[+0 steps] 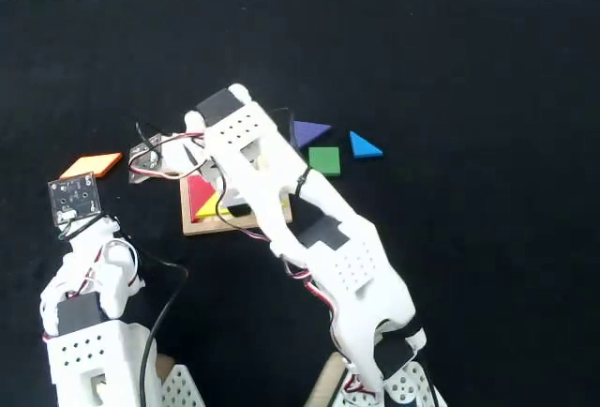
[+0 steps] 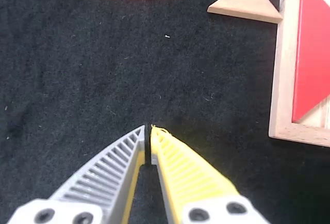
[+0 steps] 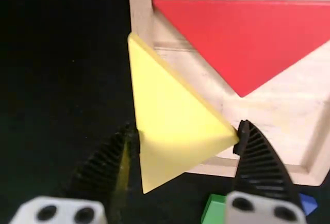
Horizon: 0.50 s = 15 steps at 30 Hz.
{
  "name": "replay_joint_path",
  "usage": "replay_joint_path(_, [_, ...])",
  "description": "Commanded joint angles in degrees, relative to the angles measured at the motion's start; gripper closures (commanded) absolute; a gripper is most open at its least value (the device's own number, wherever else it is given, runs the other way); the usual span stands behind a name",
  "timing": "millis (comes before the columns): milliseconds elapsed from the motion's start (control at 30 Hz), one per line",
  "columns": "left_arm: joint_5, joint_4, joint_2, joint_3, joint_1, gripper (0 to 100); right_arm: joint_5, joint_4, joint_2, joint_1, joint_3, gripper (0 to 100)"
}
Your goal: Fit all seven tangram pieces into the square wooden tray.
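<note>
The square wooden tray (image 1: 202,229) holds a red triangle (image 3: 247,38) against one inner edge. My right gripper (image 3: 184,136) is shut on a yellow triangle (image 3: 170,126), one finger at each side. That piece sits tilted across the tray's rim (image 3: 139,7), part over the floor of the tray and part outside it. My left gripper (image 2: 149,130) is shut on nothing, low over bare black cloth beside the tray's edge (image 2: 281,79). An orange parallelogram (image 1: 91,165) and a plain wooden triangle (image 2: 246,4) lie on the cloth left of the tray.
A purple triangle (image 1: 309,132), a green square (image 1: 324,159) and a blue triangle (image 1: 364,146) lie on the black cloth to the right of the tray. The right arm's white body (image 1: 319,229) stretches over the tray's right side. Beyond the cloth's far edge are pale grey and white things, with cables between them.
</note>
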Motion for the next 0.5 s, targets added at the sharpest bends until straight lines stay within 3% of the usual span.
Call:
replay_joint_path(0, [-0.09, -0.79, -0.44, -0.22, -0.40, 97, -0.97, -0.53, -0.84, -0.62, -3.30, 77.5])
replay_joint_path(267, [-0.09, -0.79, -0.44, -0.22, -0.31, 97, -2.55, 0.88, -0.84, -0.79, -3.21, 76.1])
replay_joint_path(467, [-0.09, -0.79, -0.44, -0.22, -0.31, 97, -3.69, 1.14, -0.84, -0.70, -3.21, 59.3])
